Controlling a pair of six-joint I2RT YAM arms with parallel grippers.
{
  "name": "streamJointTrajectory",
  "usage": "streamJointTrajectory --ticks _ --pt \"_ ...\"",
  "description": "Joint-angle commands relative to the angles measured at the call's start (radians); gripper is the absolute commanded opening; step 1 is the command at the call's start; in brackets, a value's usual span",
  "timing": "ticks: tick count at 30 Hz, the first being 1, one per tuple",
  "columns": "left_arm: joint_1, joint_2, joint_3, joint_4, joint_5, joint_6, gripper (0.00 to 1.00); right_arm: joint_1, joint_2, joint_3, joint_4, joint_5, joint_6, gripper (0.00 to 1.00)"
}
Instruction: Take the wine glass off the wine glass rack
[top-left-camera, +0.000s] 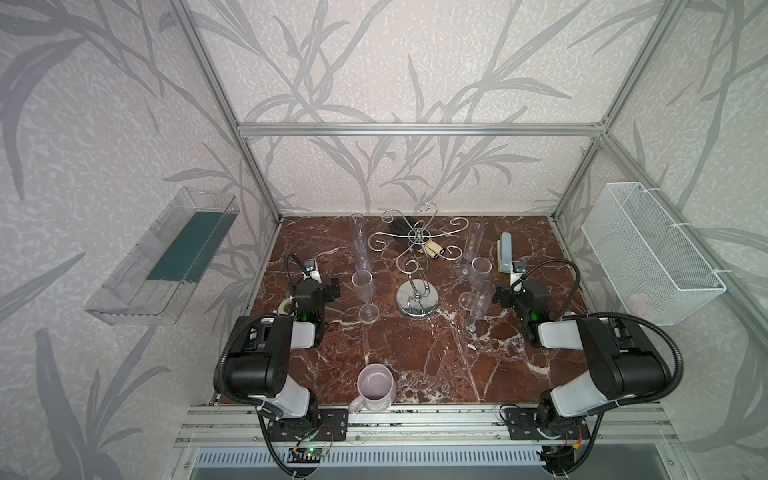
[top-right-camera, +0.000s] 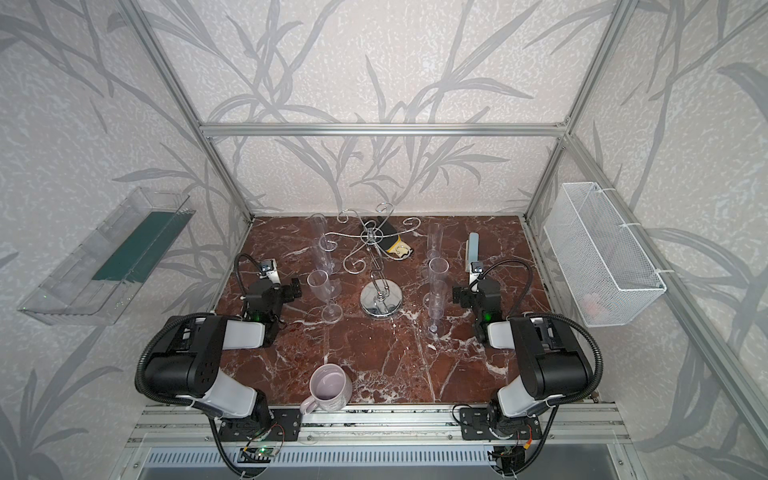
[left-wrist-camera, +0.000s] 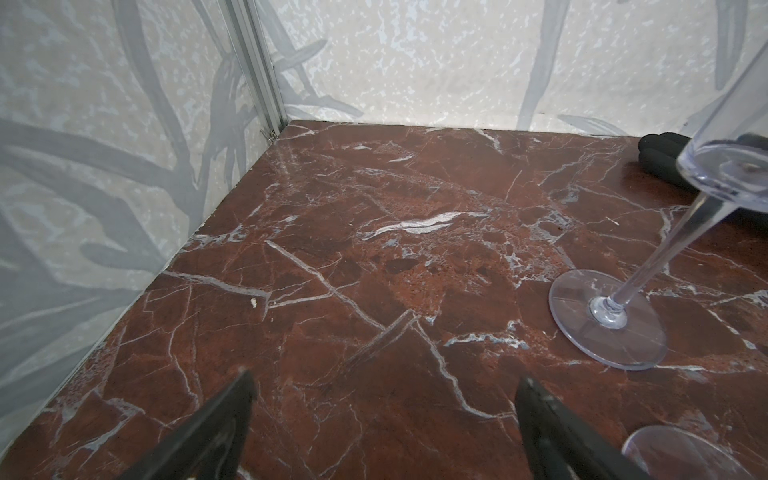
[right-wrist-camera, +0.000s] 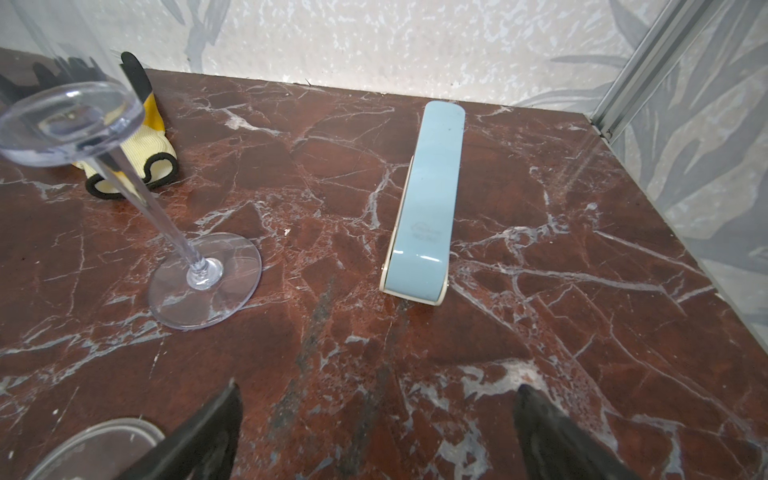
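Wine glass rack (top-left-camera: 417, 302) stands at the middle of the worktop (top-left-camera: 415, 365) in both top views; I see a wine glass (top-left-camera: 363, 286) upright just left of the rack, with more flutes (top-left-camera: 480, 272) to its right. Left wrist: my left tool (left-wrist-camera: 384, 386) is spread wide and empty. Right wrist: the right tool (right-wrist-camera: 378, 390) is likewise spread, facing a blue stapler (right-wrist-camera: 428, 199).

Chrome wine glass rack (top-left-camera: 417, 266), red-marbled table (top-left-camera: 415, 357)

A blue stapler (right-wrist-camera: 428, 199) sits on the marble desk (right-wrist-camera: 582, 291) just ahead of the right end effector (right-wrist-camera: 378, 388). A black-and-yellow glove (right-wrist-camera: 156, 137) lies farther ahead, inward of it. A pale mug (top-left-camera: 376, 388) stands well behind the left end effector (left-wrist-camera: 385, 377). A clear bin (top-left-camera: 166, 257) hangs outward of that one. A wire basket (top-left-camera: 652, 253) hangs outward of the right.
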Motion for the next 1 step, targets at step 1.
streamJointTrajectory --ticks 1 --pt "0.002 0.004 -0.006 0.027 0.002 0.005 0.99 0.001 -0.016 0.013 0.014 0.011 -0.011 0.99"
